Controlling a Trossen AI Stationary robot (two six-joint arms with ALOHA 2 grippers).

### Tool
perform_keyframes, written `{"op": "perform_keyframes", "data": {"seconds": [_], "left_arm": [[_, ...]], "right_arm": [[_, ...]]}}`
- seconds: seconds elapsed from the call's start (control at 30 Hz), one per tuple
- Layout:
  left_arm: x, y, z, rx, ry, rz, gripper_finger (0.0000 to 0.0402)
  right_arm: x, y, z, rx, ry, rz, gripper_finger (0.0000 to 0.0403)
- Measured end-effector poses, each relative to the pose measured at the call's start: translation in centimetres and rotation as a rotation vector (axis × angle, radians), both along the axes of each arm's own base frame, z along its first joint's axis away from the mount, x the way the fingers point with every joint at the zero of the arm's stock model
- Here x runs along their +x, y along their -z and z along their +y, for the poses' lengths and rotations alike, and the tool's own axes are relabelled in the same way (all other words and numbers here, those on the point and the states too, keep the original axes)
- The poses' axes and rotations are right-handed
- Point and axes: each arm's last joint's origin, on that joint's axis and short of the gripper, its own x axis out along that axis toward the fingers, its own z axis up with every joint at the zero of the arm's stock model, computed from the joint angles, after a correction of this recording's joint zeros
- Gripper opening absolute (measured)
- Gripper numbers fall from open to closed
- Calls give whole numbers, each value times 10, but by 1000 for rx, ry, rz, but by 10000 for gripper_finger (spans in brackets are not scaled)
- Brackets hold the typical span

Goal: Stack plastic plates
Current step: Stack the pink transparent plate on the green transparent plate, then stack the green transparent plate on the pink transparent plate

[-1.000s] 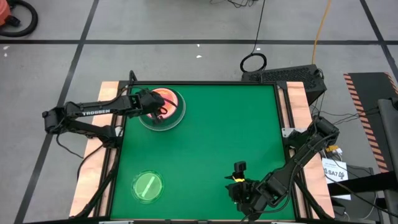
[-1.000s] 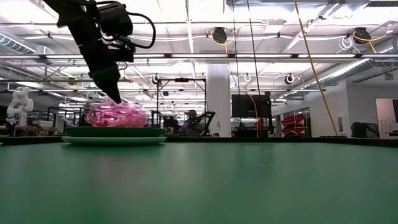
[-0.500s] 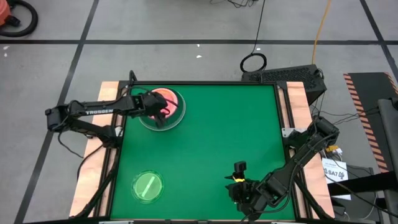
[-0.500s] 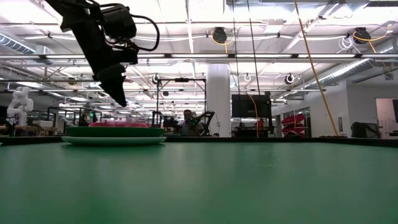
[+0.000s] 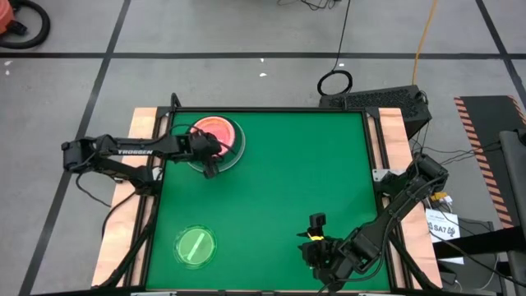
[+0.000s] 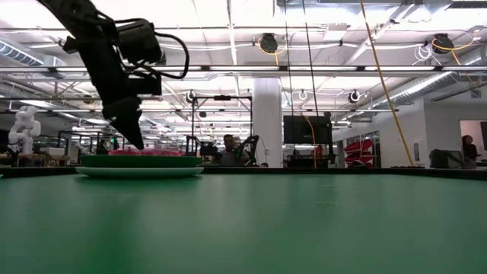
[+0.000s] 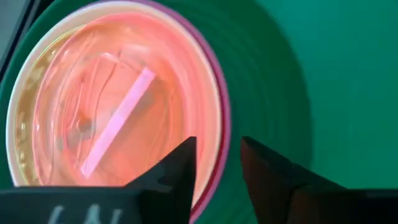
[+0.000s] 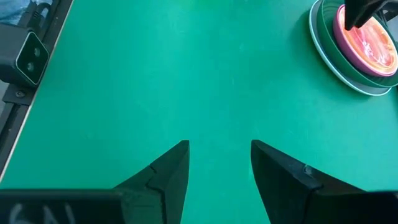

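Pink plate (image 7: 118, 99) stripe (image 7: 117, 122) diagonal

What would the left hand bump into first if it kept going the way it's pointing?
Probably the stack of plates: the open left hand points down at the see-through pink plate on top, near its edge. Depth is unclear, so it might land on the dark-green plate beside it.

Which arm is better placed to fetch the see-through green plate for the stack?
Probably the left. The see-through green plate lies on the left arm's side, below the stack where the left gripper hovers. The right gripper waits across the table.
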Motion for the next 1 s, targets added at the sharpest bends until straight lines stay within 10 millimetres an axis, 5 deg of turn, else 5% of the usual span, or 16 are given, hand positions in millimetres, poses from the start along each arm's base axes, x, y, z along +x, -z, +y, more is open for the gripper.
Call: {"op": "perform_keyframes", "data": {"seconds": [0.23,0.63,0.8,1.0], "left_arm": [[-4,8,11,30,-33,-19,83],[-8,12,22,-9,-51,-70,76],[-1,8,1,-90,26,-120,76],[10,2,-53,-116,178,-164,76]], "right_arm": [[1,0,-1,-6,0,4,164],[0,0,-2,-7,3,6,164],[0,0,-2,-11,0,9,164],[0,0,-2,5,16,3,164]]}}
